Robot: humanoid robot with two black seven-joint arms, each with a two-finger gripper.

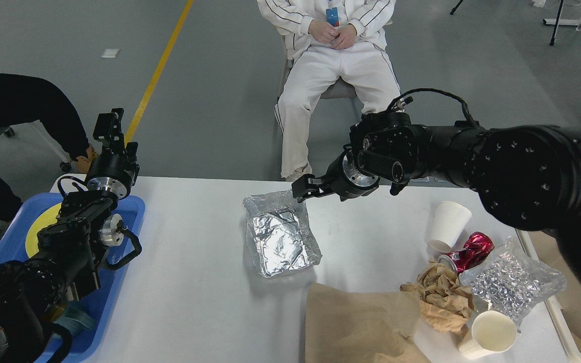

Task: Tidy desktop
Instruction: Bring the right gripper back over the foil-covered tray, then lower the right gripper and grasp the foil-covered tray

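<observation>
White bench, smooth and matte, filling the lower middle of the head view. Near its middle, a rectangular foil tray, shiny and creased, with thin crumpled walls. At the near right, a flat sheet of brown paper, and beside it a wad of crumpled brown paper. Just right of the wad, a clear plastic bag of glittery silver bits, wrinkled and puffy. Behind it, a crushed red can, glossy and dented, touching a white paper cup lying on its side. A second white paper cup standing upright at the near right edge, open mouth up toward the view. At the left edge, a blue plastic tray with a yellow plate in it.

Right arm reaching in from the right, stretched level above the bench, right pincer pointing mostly down near the far rim of the foil tray; fingers dark and close-set, gap or grip impossible to tell. Left arm bent up over the blue tray, left pincer pointing level and away above the far edge of the bench, seen end-on, spread or pressed together not clear.
</observation>
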